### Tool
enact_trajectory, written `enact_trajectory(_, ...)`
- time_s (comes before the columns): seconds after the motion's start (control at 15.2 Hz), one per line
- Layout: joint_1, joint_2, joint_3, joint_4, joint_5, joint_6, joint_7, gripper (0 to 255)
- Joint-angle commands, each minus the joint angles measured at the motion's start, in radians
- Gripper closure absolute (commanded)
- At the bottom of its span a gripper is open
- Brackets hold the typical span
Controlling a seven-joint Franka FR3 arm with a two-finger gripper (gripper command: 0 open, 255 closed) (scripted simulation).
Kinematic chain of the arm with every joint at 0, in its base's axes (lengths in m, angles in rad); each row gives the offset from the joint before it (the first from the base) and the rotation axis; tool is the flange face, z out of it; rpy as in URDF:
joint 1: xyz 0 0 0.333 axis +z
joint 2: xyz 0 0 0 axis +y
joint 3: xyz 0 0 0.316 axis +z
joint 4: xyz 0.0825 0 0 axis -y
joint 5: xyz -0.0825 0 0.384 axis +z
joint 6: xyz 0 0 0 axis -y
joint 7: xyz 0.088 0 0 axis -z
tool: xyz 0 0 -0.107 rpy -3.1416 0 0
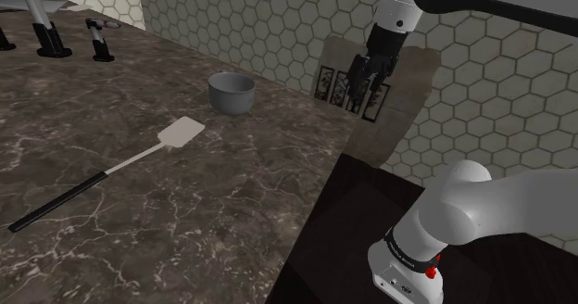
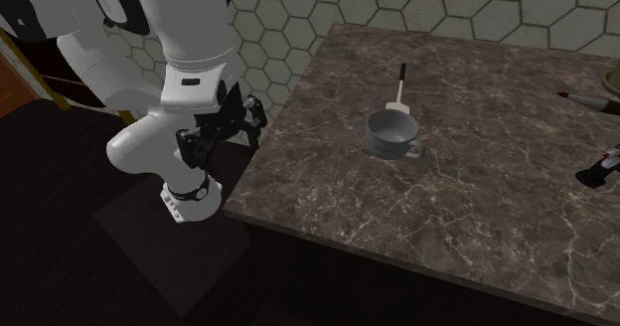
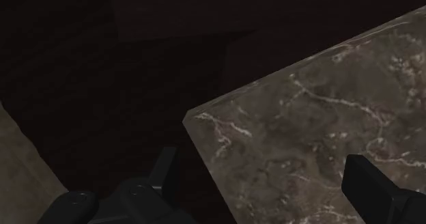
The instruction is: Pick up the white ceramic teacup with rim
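Proceeding through approach only; grasping nothing yet; hovering the gripper (image 1: 363,80) off the edge of the marbled counter (image 1: 232,191), fingers (image 3: 372,188) spread apart and empty (over the counter's corner, per the wrist view); leaving the grey teacup (image 1: 231,93) upright on the counter, well apart from the gripper, near a spatula (image 1: 181,133); awaiting reach, closure and lift.

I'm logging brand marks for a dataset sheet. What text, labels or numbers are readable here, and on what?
"RANKA EMI", cut off by the picture's edge: on the white arm link at the top of the shoulder view.
Small markings on the black band of the arm's lower joint: too small to read.
Grey teacup and spatula: no text.
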Motion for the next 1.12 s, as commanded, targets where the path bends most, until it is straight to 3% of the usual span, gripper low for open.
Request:
enact_trajectory(0.0, 0.0, 0.0, 0.0, 0.0, 0.0, 0.0, 0.0, 0)
enact_trajectory(0.53, 0.048, 0.237, 0.104, 0.155, 0.083, 0.082, 0.104, 0)
enact_trajectory(1.06, 0.081, 0.494, 0.199, 0.378, 0.115, 0.123, 0.204, 0)
